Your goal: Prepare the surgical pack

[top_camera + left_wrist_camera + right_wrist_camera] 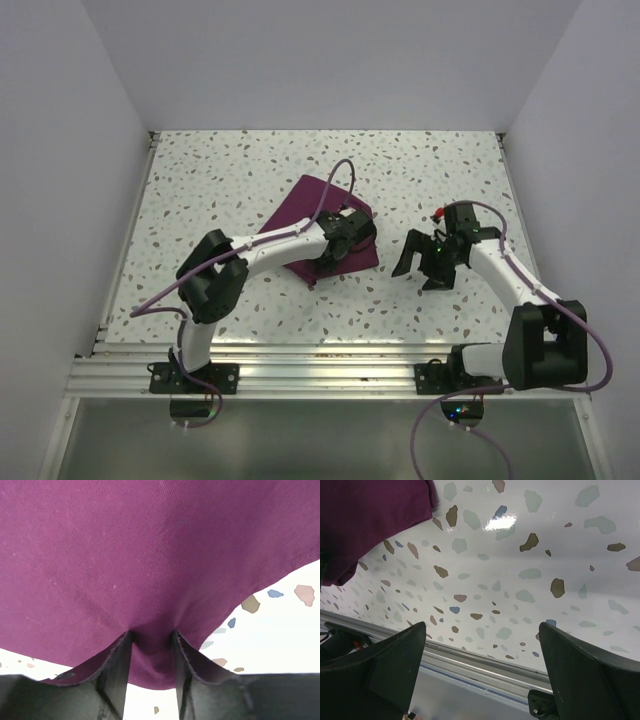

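The surgical pack (pixel 298 212) lies folded at centre frame in the top view. The left gripper (pixel 150 640) is still closing on a fold of it, so a quick pull could slip it free. The right gripper (pixel 482 627) gapes wide over bare table, right of centre, offering no support.

White tabletop (pixel 250 180) is filling the middle of the overhead view, flecked all over with brown, grey and blue chips. Plain pale walls are boxing it in: back wall (pixel 330 60), left wall (pixel 60 200), right wall (pixel 590 170). Ridged aluminium rails (pixel 330 365) are running side to side along the near edge. Below them a dull grey-green panel (pixel 320 440) is catching a little light. A thin metal strip (pixel 123 245) is lining the tabletop's left border. In the right wrist view a bright glare spot (pixel 500 523) is sitting on the glossy surface, and the rails are showing as a slanted silver band under the chips.
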`<state>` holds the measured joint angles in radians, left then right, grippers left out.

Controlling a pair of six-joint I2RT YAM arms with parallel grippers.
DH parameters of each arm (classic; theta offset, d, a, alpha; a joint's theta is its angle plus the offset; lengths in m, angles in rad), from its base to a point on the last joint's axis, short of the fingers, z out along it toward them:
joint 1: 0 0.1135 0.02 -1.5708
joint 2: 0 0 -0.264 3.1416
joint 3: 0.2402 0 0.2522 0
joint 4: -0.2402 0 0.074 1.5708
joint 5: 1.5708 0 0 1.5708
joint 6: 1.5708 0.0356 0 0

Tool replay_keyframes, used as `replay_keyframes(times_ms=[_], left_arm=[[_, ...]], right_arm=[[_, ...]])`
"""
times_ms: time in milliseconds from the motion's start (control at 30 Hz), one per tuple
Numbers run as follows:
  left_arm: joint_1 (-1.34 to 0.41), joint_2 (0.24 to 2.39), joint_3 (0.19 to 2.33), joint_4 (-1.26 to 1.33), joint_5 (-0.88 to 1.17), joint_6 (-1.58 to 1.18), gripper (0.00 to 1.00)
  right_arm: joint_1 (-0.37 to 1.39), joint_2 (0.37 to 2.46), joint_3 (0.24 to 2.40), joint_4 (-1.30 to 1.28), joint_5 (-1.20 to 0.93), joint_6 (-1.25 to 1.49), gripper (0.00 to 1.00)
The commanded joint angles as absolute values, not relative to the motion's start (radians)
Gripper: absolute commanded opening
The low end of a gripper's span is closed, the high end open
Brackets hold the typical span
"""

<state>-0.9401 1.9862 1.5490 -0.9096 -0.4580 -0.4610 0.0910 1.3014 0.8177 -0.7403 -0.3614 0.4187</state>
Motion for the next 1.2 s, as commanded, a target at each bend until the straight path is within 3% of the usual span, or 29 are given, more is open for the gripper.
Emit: replay_keyframes(times_ms=[0, 233, 600, 800, 933, 1033, 1167], left_arm=[[-0.942, 1.997, 1.578, -0.930, -0.508, -0.459, 0.40], [-0.940, 1.987, 1.600, -0.931, -0.499, -0.439, 0.19], [-0.939, 1.985, 1.631, -0.956, -0.482, -0.440, 0.11], [-0.937, 1.980, 1.631, -0.960, -0.469, -0.445, 0.15], [-0.930, 1.974, 1.635, -0.962, -0.469, -0.442, 0.00], [-0.922, 1.959, 1.640, -0.954, -0.465, -0.443, 0.00], [-0.916, 1.941, 1.666, -0.963, -0.454, -0.445, 0.00]], right_arm=[[0.097, 1.315, 0.833, -0.710, -0.397, 0.422, 0.99], [0.133, 1.338, 0.865, -0.695, -0.422, 0.443, 0.99], [0.235, 1.410, 0.940, -0.652, -0.417, 0.503, 0.99], [0.279, 1.436, 0.963, -0.630, -0.419, 0.531, 0.99], [0.285, 1.463, 0.962, -0.598, -0.460, 0.564, 0.99], [0.284, 1.488, 0.959, -0.539, -0.515, 0.607, 0.99], [0.285, 1.538, 0.956, -0.435, -0.586, 0.702, 0.88]])
